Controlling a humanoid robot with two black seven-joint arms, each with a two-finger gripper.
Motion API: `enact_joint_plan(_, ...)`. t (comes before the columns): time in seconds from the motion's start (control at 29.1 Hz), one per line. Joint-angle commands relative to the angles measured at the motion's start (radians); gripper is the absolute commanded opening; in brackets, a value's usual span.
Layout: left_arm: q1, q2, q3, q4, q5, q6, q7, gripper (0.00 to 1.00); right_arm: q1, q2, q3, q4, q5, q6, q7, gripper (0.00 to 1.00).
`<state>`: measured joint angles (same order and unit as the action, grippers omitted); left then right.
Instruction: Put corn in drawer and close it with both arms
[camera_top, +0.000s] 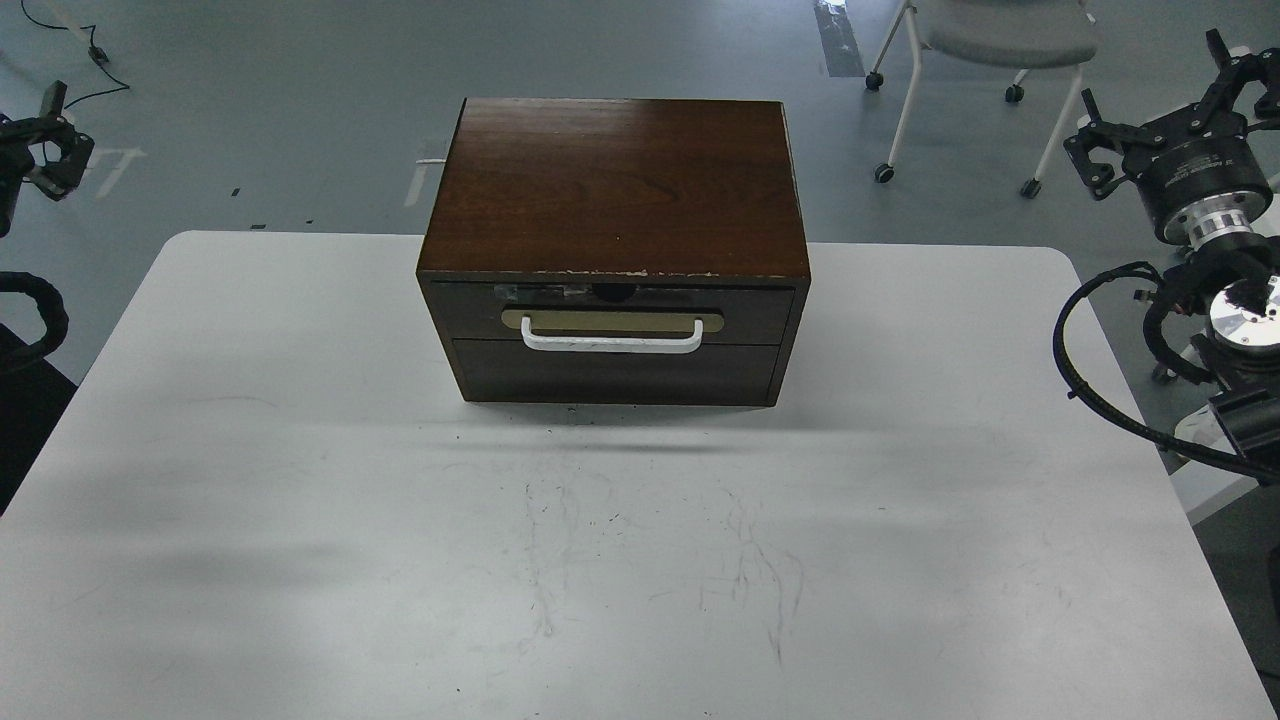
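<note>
The right gripper (1165, 105), at about two o'clock in the view, has its black claw fingers (1092, 150) spread wide apart with nothing between them; it hangs over the floor, well clear of the table. The left gripper (45, 150), at about ten o'clock at the frame's edge, is seen small and dark, and whether its fingers are apart or together cannot be told; it touches nothing visible. Behind the right gripper come a silver wrist ring (1215, 228) and looping black cables (1085, 370).

The drawer (615, 315) is pushed in, its dark front flush with the cabinet (615, 190), which stands at about twelve o'clock on the white table (300, 500). A white bar handle (610, 340) crosses a brass-coloured plate (612, 322), and the top edge above shows pale chips and a small notch. The corn is not visible anywhere. A wheeled chair (1000, 40) stands on the floor at one o'clock.
</note>
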<state>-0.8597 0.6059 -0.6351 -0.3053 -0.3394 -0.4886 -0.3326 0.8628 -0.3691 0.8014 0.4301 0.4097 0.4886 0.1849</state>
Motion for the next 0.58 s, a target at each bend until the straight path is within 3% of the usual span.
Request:
enact_joint_plan(0.0, 0.033, 0.0, 0.002, -0.002, -0.003, 0.0, -0.003, 0.97, -0.001, 0.028, -0.001, 0.006, 0.0, 0.0, 0.001, 1.0)
enact_joint_plan(0.55, 0.088, -0.018, 0.014, 0.0, 0.002, 0.0, 0.001, 0.98, -0.022, 0.03, 0.002, -0.002, 0.0, 0.0, 0.004, 1.0)
